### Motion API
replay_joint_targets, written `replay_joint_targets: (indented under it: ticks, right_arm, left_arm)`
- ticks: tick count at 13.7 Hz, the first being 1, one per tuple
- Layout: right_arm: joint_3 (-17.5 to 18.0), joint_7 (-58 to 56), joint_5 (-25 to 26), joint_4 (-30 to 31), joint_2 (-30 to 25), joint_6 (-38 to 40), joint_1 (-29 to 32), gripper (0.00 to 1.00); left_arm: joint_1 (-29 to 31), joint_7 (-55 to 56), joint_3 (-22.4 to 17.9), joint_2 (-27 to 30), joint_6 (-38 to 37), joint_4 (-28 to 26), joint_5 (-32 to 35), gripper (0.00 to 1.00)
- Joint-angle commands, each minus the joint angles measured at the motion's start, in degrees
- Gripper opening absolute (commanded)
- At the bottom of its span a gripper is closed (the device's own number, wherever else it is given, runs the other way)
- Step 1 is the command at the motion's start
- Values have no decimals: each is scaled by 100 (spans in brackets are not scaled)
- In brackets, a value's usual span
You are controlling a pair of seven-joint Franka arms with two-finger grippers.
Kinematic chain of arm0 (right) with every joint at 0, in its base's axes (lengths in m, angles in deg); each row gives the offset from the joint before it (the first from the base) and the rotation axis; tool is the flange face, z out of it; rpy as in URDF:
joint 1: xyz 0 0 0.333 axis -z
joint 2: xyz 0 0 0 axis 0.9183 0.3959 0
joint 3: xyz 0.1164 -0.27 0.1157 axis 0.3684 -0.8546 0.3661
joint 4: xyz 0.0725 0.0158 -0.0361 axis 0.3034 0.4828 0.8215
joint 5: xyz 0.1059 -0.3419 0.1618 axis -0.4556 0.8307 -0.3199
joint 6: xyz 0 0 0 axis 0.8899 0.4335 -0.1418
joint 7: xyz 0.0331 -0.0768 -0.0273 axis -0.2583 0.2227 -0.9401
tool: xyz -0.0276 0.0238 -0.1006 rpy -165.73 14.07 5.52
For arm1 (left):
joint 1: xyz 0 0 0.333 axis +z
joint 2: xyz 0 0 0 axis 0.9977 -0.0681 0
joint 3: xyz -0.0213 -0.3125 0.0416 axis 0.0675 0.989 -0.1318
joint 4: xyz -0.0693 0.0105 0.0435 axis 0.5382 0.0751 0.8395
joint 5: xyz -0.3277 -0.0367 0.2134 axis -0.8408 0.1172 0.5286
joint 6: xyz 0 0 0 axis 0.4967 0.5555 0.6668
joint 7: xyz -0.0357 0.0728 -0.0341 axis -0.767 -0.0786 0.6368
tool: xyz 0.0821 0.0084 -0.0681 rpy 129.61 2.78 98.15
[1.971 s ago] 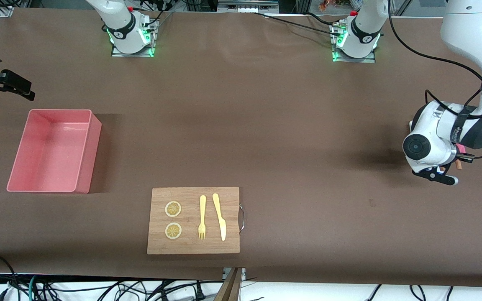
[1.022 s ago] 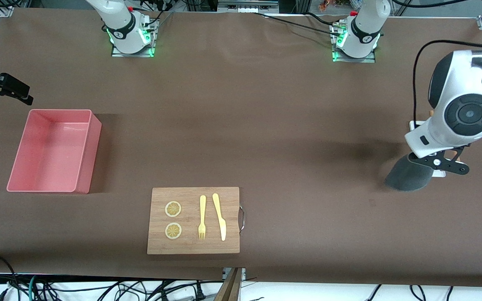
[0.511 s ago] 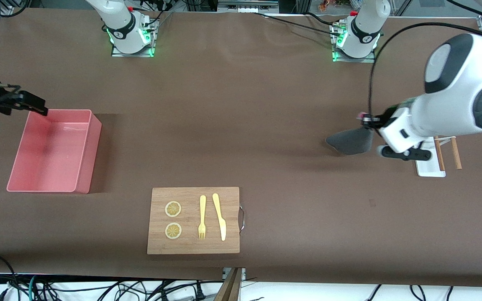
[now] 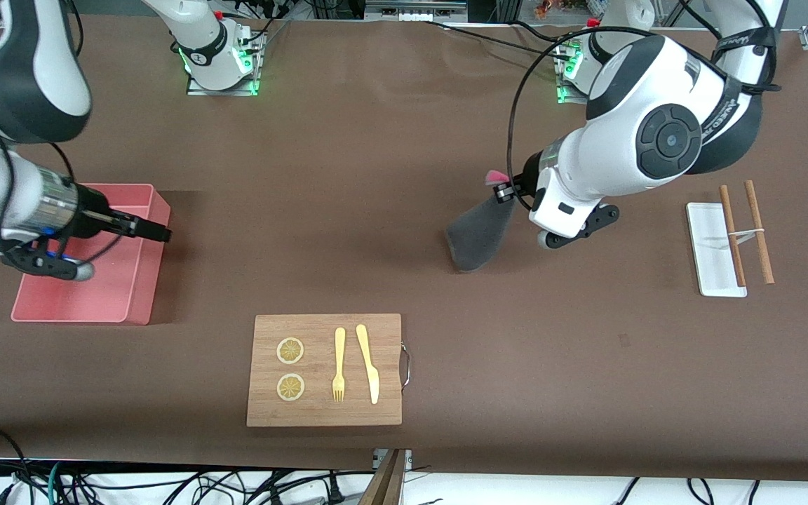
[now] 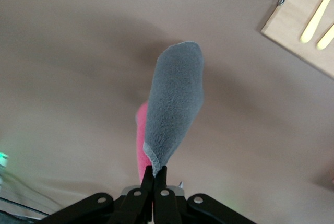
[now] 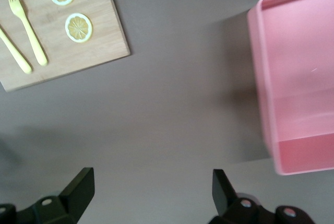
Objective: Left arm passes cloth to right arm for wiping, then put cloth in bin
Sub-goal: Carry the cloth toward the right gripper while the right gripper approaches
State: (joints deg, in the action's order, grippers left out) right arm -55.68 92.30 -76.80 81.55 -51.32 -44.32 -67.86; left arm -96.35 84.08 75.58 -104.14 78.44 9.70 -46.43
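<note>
From the front view, the left gripper (image 4: 504, 191) hangs over the middle of the table, toward the left arm's end, its fingers pinched tight on one corner of the cloth (image 4: 477, 235). The cloth hangs from that pinch as a grey flap with a sliver of pink showing at the top, clear of the table as far as can be judged. The right gripper (image 4: 158, 233) is over the bin (image 4: 144, 294), which sits near the table's edge at the right arm's end. The cutting board (image 4: 325, 369), with fork, knife and two lemon slices, lies close to the edge nearest the front camera. The white tray (image 4: 709, 245) with two brown sticks across it lies toward the left arm's end.

The left wrist view shows the fingertips (image 5: 154, 174) meeting on the stitched hem, the cloth (image 5: 175, 106) drooping away grey side out with its pink reverse behind.

The right wrist view shows the right gripper (image 6: 151, 190) spread wide and empty, above bare table between the bin (image 6: 261, 78) and the cutting board (image 6: 78, 57).

The cloth looks light, limp and fleecy, likely to swing and fold. A good grip for the handover would be the free lower hem, well apart from the left fingers.
</note>
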Motion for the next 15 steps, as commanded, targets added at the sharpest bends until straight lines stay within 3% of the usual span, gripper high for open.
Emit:
replay_joint_targets:
  ticks: [1,5,11,15]
  right_arm:
    - [362,1059,-89,34,159,-263,-40,100]
    - [977,2352,-89,139,459,-860,-92,100]
    - [1470,3690,-115,236,898,-1371,-268,100]
    - [1488,3778,-984,666,934,-1879,-268,100]
  left_arm:
    - [-204,1411,-49,-218,425,218,-362,0]
    - [-634,3039,-49,-421,1470,218,-583,0]
    - [-1303,3972,-49,-676,2482,227,-592,0]
    - [-1435,4509,-49,-755,2913,235,-601,0]
